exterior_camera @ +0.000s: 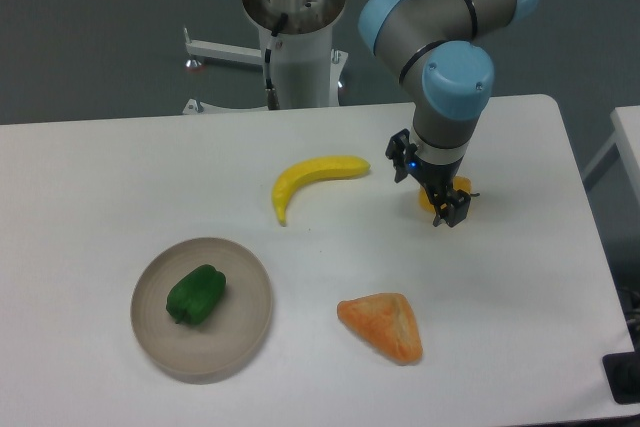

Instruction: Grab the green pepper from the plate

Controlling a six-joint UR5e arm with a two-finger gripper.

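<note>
Pepper (196, 294), green and glossy, lies on its side a little left of centre on the plate (245, 332), which sits near the front left of the table (100, 177); its lumpy shape keeps it from rolling, and nothing touches it. The gripper (449, 209) hangs well apart from it, far to the right, pointing down from high above something yellow-orange (463, 188) that it mostly hides. Its fingers are spread, not closed on that object. A banana (312, 179) lies between arm and plate, a pastry (383, 325) near the front. Judging by this, the reach toward the plate has not begun.
</note>
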